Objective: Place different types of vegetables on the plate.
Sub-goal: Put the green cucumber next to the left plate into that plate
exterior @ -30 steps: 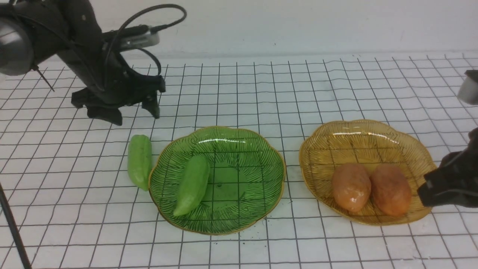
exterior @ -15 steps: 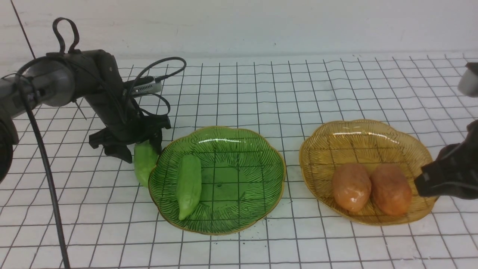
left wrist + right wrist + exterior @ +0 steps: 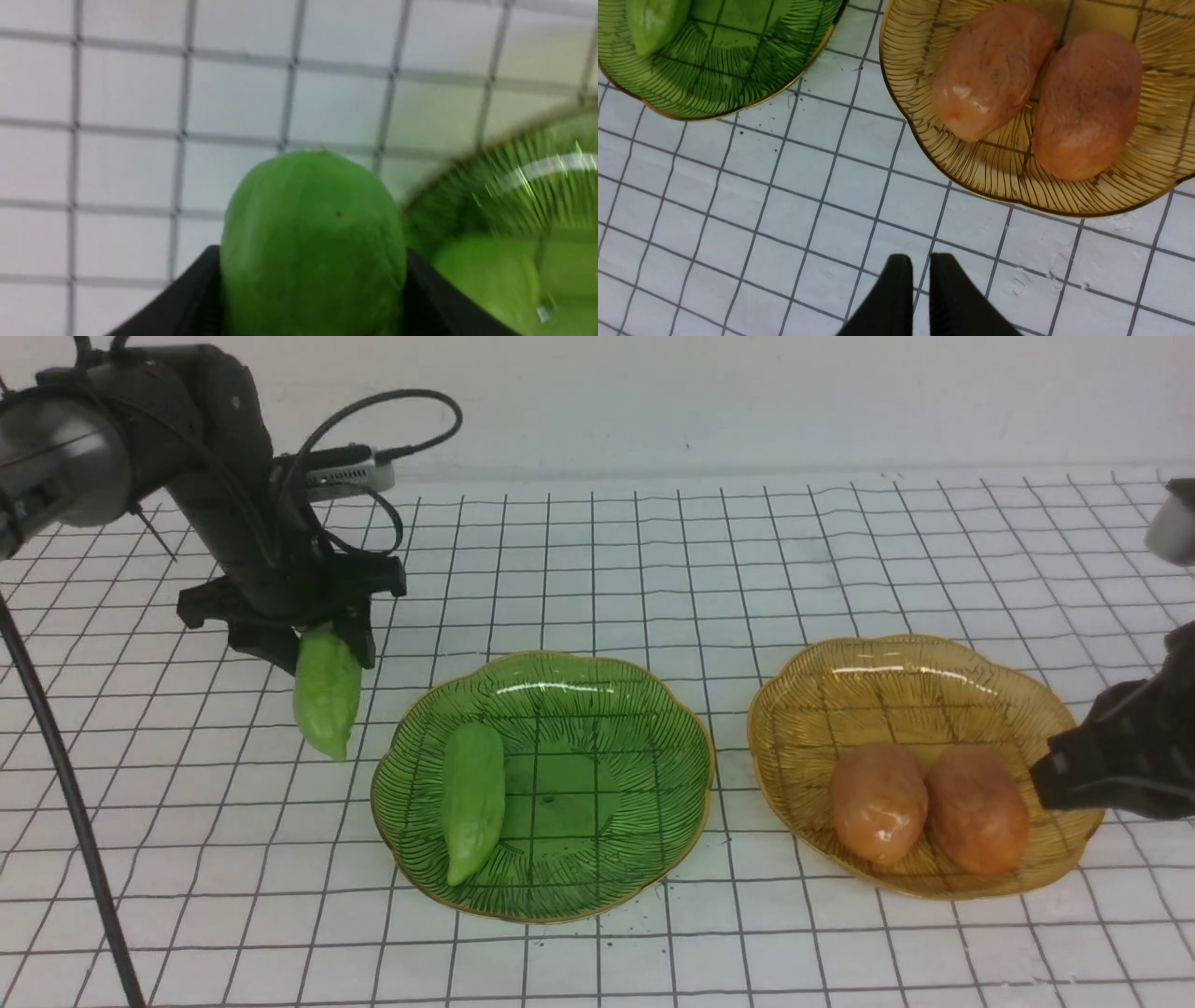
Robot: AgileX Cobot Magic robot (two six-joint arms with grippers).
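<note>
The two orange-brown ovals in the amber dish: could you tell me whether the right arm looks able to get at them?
Probably yes. The right hand hangs at the amber dish's rim, beside the right oval, and nothing covers it or the left oval. Its jaws are shut, so they must open first.

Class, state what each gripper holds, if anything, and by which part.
The left gripper holds a light-green pod by its upper end, with the rest hanging below the fingers. The right gripper is shut and holds nothing.
</note>
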